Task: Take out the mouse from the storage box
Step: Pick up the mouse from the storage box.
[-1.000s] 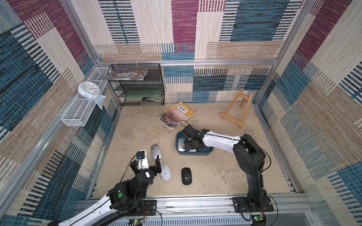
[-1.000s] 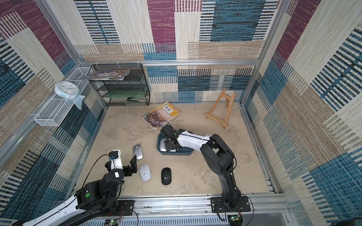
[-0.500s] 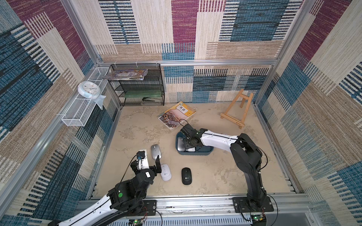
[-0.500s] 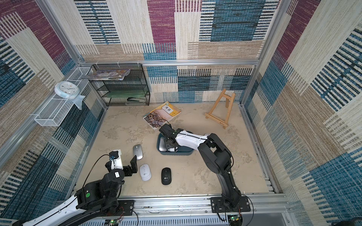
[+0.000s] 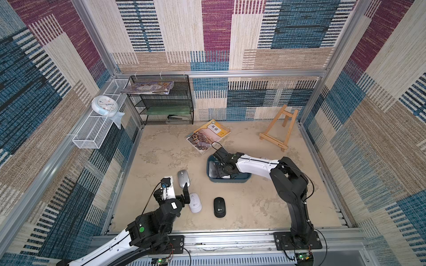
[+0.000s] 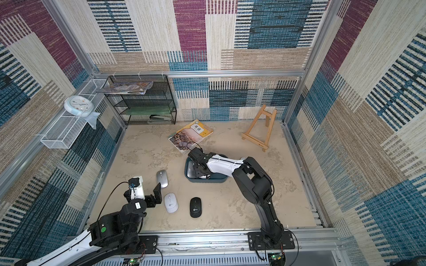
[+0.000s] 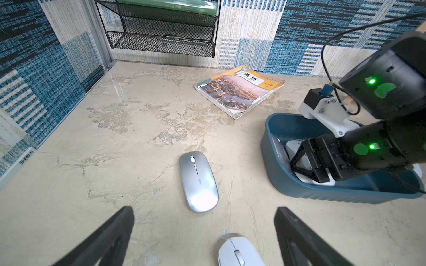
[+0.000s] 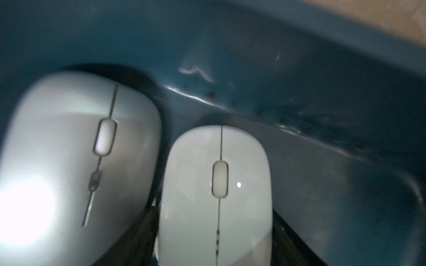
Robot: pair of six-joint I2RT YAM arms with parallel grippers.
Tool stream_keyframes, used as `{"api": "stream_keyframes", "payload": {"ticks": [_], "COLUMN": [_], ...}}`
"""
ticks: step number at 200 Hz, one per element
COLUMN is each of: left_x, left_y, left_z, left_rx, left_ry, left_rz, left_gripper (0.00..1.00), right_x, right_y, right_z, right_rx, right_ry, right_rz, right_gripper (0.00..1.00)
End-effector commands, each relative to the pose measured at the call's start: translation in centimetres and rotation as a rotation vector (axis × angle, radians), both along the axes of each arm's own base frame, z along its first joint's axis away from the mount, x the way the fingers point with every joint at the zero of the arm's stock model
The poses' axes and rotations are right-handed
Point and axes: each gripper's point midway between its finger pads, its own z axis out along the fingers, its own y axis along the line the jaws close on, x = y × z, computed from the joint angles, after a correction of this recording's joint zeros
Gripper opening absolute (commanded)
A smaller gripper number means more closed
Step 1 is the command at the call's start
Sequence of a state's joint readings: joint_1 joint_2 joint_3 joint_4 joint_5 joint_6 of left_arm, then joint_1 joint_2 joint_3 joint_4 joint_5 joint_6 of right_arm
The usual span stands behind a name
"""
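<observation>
A: What's where?

B: The desk [image 5: 161, 156] carries the box [image 5: 230, 181] about midway across, just nearer than the book [image 5: 208, 135]. The right end effector [image 5: 220, 170] is down inside the box's left end. The left end effector [image 7: 203, 214] hangs released, jaws wide, over the near-left desk.

A: And the mouse?

B: The white mouse [image 8: 216, 195] lies in the box, with a silver mouse [image 8: 76, 161] just beside it on the left. Dark fingers [image 8: 147, 225] flank the white one. Whether they're clenched on it, I cannot tell.

A: How will it handle?

B: Light, I'd judge. The shell looks stiff, glossy and rounded, so it's probably slippery. Pinch its long sides at mid-length, low down. The gap beside the silver mouse looks tight.
</observation>
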State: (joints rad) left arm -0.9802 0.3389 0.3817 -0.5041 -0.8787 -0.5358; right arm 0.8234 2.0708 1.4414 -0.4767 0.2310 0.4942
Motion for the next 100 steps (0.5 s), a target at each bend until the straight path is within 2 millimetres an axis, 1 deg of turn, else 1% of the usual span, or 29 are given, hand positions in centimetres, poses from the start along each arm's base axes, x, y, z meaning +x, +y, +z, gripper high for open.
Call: {"api": "stream_keyframes", "payload": {"ticks": [1,17,26,39,70,100], "left_x": [0.1,0.1,0.1,0.0,0.1,0.1], "left_y": [-0.1,-0.1,-0.1,0.0,-0.1,0.0], "left_z": [0.1,0.2,0.2,0.2,0.2,0.2], "left_rx": [-0.002,-0.003,-0.003,-0.003,-0.004,-0.002], "left_ry": [-0.005,-0.007,-0.006,-0.006,-0.007,-0.008], "left_rz": [-0.001,-0.002,-0.004,0.000,-0.001,0.002], "left_gripper": [0.99,0.99,0.99,0.99,0.99,0.99], "right_x": [-1.4,-1.2,-1.0,-0.8,0.1,0.3], "right_y": [-1.2,-1.2,-1.2,-1.4,-1.4,-1.7], "right_z": [-1.2,-0.5,0.1,1.2,4.8,7.2], "right_rx": [-0.046,-0.039,-0.037,-0.037,-0.015,0.001], "right_ry": [0.066,0.051,0.035,0.010,-0.061,-0.099], "right_rz": [-0.010,-0.009,-0.013,-0.020,-0.026,-0.036], "right_gripper": [0.69,0.61,0.55,0.50,0.48,0.47]}}
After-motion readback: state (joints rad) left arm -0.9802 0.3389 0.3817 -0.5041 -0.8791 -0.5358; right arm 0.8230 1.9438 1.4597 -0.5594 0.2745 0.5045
